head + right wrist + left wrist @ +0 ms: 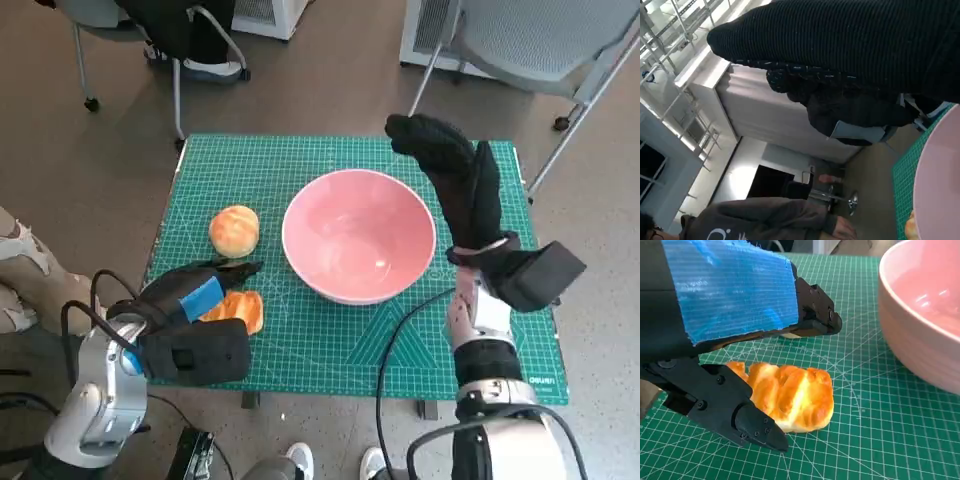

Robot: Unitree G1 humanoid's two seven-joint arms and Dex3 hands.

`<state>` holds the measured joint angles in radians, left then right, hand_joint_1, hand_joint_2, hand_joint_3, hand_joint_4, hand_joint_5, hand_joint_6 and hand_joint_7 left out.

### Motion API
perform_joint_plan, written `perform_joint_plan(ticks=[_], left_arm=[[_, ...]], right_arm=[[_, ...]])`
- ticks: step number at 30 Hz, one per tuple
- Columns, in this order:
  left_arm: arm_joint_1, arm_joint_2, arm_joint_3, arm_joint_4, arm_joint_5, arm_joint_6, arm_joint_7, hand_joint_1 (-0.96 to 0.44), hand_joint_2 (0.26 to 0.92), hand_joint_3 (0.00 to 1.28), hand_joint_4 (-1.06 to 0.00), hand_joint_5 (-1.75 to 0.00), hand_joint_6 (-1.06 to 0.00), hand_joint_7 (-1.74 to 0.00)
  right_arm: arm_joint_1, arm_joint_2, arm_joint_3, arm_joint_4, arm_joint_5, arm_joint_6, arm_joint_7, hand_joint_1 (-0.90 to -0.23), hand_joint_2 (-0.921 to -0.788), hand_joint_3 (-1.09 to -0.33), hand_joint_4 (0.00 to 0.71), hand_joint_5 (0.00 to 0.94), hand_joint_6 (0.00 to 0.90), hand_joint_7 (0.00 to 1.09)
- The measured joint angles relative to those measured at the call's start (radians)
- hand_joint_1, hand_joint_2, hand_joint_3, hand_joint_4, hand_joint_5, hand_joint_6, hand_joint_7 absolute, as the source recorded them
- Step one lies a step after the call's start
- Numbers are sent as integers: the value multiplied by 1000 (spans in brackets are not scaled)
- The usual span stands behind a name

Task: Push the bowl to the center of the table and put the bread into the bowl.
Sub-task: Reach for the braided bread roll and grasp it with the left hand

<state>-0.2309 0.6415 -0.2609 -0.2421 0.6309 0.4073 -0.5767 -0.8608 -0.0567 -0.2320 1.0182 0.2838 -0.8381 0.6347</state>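
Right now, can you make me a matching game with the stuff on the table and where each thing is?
Things:
1. pink bowl
2. round bun
3. golden bread
4. right hand

Places:
A. between the left hand's fingers
B. raised beside the bowl's rim
C. middle of the green mat
D. on the mat, left of the bowl

Pairs: 1-C, 2-D, 3-A, 4-B

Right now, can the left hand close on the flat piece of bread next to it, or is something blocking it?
Probably yes. The left hand already straddles the bread with its fingers apart, one on each side. Nothing lies between them, and the pink bowl stands clear to the side.
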Motion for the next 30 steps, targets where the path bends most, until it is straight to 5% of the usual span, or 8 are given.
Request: perform_joint_plan(ticks=[19,30], left_arm=[[-86,-56,-60,183,43,22,5,-260,693,8,-318,-17,-372,-1],[-116,-75,-74,237,65,23,66,-33,712,30,-658,-171,-531,-48]], right_arm=[[12,0,1,-12,26,7,11,-677,-921,-797,180,3,194,200],[15,-1,0,-27,29,18,19,-677,-921,-795,180,2,187,213]])
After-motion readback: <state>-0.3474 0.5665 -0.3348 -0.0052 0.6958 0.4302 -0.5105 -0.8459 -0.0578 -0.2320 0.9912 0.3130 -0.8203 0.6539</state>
